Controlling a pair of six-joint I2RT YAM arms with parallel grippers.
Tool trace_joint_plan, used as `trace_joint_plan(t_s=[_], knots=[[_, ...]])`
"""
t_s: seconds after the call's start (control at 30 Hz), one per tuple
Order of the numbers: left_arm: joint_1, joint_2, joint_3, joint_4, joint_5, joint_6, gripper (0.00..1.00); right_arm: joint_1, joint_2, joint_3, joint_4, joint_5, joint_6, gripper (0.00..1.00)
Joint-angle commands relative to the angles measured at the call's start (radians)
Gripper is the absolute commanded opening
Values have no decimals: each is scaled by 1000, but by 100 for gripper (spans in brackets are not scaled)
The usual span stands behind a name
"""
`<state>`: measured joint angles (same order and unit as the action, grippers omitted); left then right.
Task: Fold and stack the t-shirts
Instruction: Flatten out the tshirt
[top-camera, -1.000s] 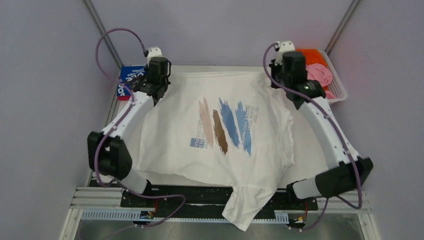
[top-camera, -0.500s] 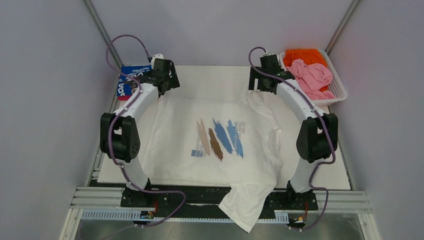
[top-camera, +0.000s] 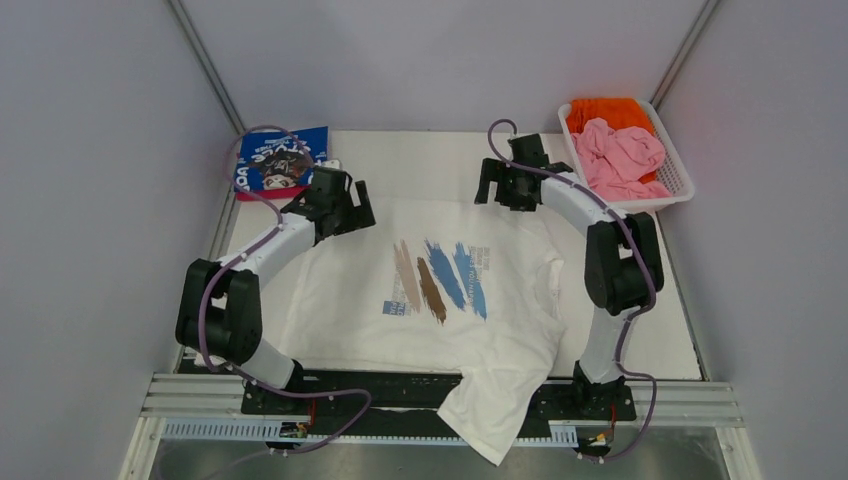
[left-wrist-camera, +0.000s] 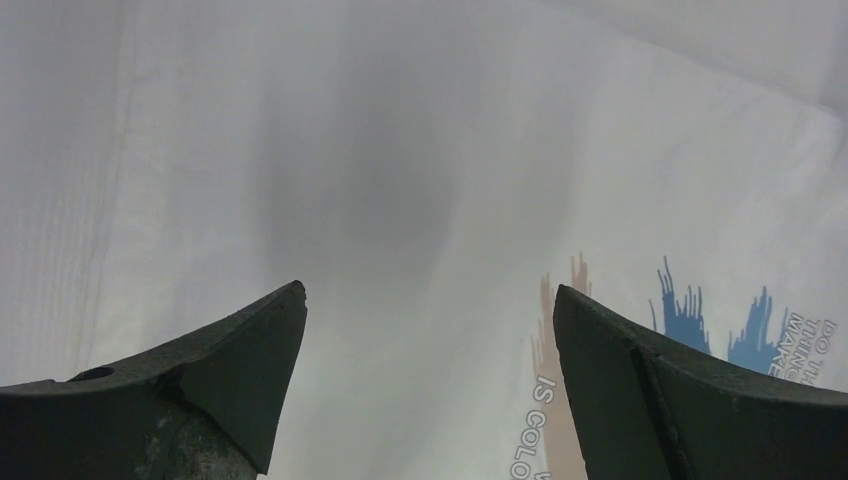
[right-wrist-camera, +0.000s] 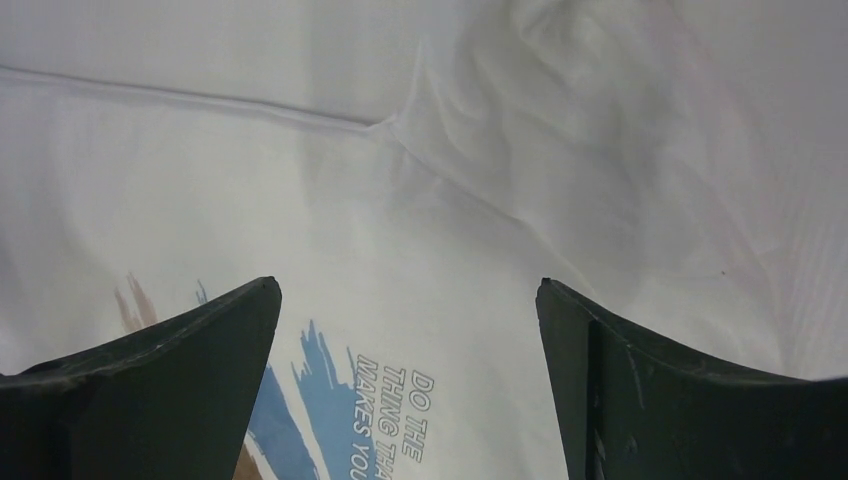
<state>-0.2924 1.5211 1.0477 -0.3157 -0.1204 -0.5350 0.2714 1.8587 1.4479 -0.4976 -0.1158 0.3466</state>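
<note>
- Top view: both arms have drawn back from the table's far edge. The left gripper (top-camera: 343, 207) and right gripper (top-camera: 497, 187) now hang over the far corners of the white t-shirt (top-camera: 340, 290). It lies spread print-up on the table (top-camera: 430, 150), with its near end drooping over the front rail (top-camera: 200, 385).
- The blue t-shirt (top-camera: 280, 160), now uncovered, sits at the far left corner; its white lettering is too small to read. The pink tee (top-camera: 622, 155) and the orange tee (top-camera: 600, 108) fill the basket (top-camera: 683, 180).
- Left wrist: the fingers (left-wrist-camera: 240, 350) are spread wide and hold nothing, with white cloth below. "IS COLO" runs beside the tan stroke, and "MAKE" is cut off at the right.
- Right wrist: the jaws are wide apart and empty. "DO THE THING THA… MAKES YOU" reads between them, with a seam and wrinkles beyond.
</note>
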Motion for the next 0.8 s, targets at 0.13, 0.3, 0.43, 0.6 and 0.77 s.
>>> trace_joint_plan(t_s=[0.13, 0.3, 0.43, 0.6, 0.77], knots=[[16, 111, -2, 56, 23, -55, 100, -50, 207, 96, 58, 7, 87, 100], [30, 148, -1, 28, 15, -58, 100, -103, 138, -75, 105, 60, 149, 100], [30, 138, -23, 29, 12, -58, 100, -132, -13, -273, 150, 95, 192, 100], [30, 110, -38, 15, 32, -54, 100, -149, -153, -368, 157, 115, 193, 100], [30, 68, -41, 20, 62, -41, 100, -149, -158, -254, 173, 60, 164, 100]])
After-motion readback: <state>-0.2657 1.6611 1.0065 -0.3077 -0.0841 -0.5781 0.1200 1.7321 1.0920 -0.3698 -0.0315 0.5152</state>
